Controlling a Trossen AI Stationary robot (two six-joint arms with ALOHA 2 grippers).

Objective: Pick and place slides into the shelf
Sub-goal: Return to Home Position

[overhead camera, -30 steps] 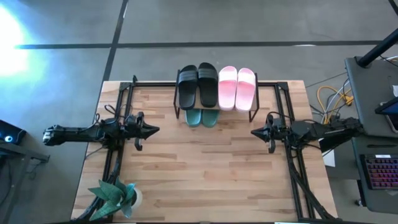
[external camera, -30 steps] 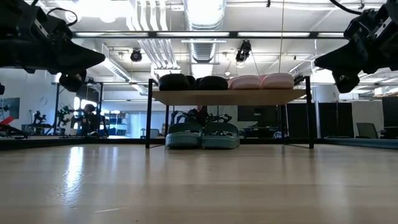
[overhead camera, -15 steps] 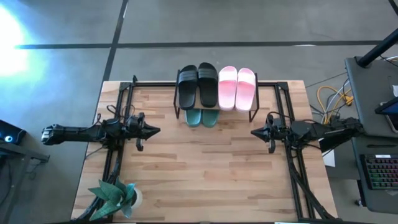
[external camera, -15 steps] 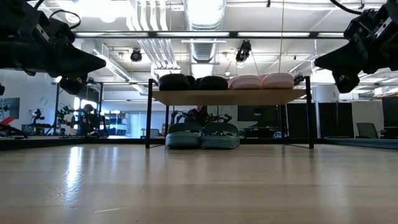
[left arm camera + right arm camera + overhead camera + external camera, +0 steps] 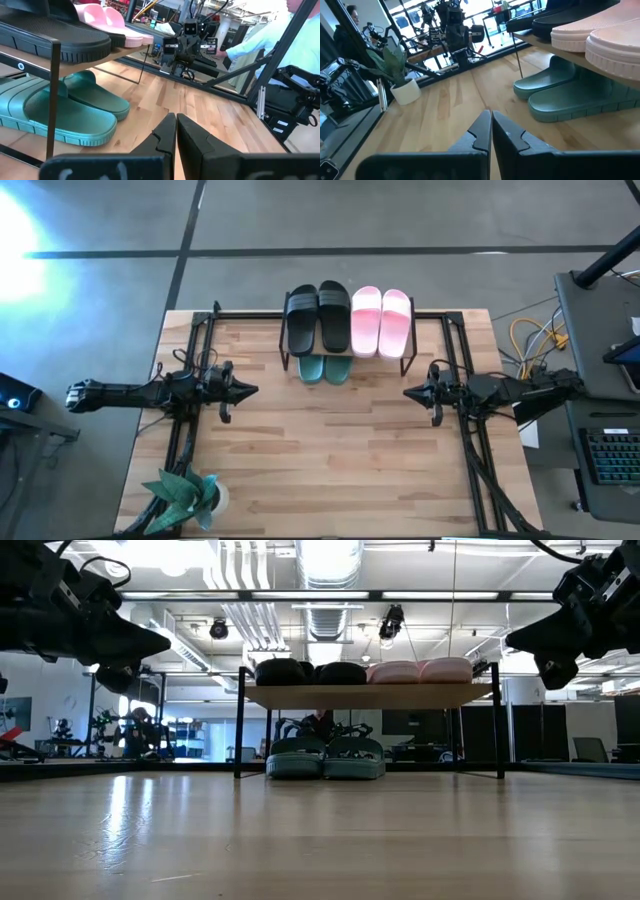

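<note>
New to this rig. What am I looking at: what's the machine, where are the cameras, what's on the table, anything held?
A robot with two dark arms works at a wooden table. The high view looks straight down: left arm on the picture's left, right arm on its right. The low view sits at table height, looking level at the shelf. The other two cameras ride on the wrists, each looking out past its own arm's jaws. On the shelf's top lie a black pair of slides and a pink pair; a green pair sits under it on the table. A potted plant stands at the corner on the left arm's side. Both arms' jaws are shut, hold nothing, and are apart from the shelf.
</note>
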